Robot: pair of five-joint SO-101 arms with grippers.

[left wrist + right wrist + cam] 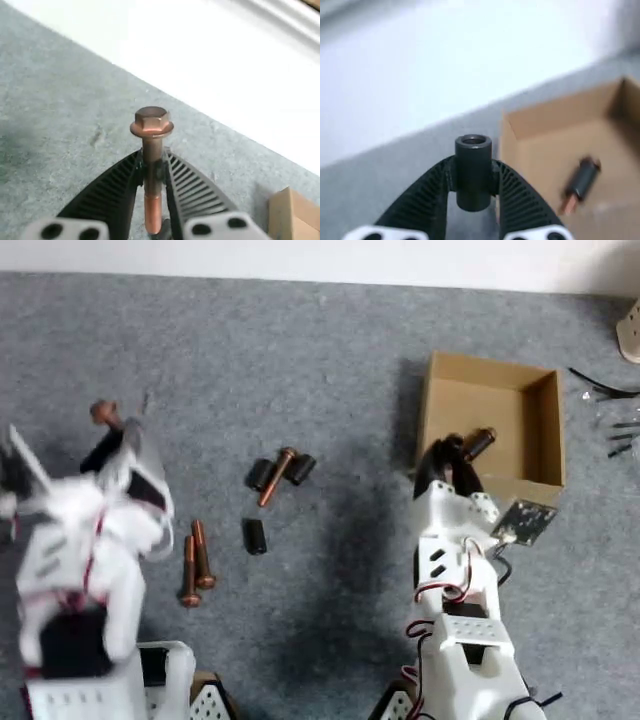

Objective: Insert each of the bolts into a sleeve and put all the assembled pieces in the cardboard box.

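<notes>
Risks, as I judge them: the L gripper [153, 159] pinches its bolt [152, 122] on the smooth shank only, head out front and free, so the bolt could swivel or slip once its tip is pushed against anything. Mid-table, the pair of loose bolts [202, 555] lie side by side, so grabbing one may roll the other. The third bolt [277, 476] sits btwn two sleeves [261, 474], seemingly touching both, so all three are easy to knock. A lone sleeve [256, 536] lies nearer the arms. The R gripper [473, 165] carries a held sleeve [473, 145], bore showing at its free end. Bolt and bore are well apart and not lined up, so even a small tilt at meeting would jam the tip on the rim. The R arm is also right at the box [495, 400], and a bump could shift it. Grippers: L jaws are nearly closed, clamped on the shank from both sides, apparently lifted off the gray table [330, 360] at far left. R jaws are only as wide as the sleeve, gripping its middle, just beside the box's near left corner. One finished piece [478, 444], bolt in sleeve, lies inside the box by its near wall.
</notes>
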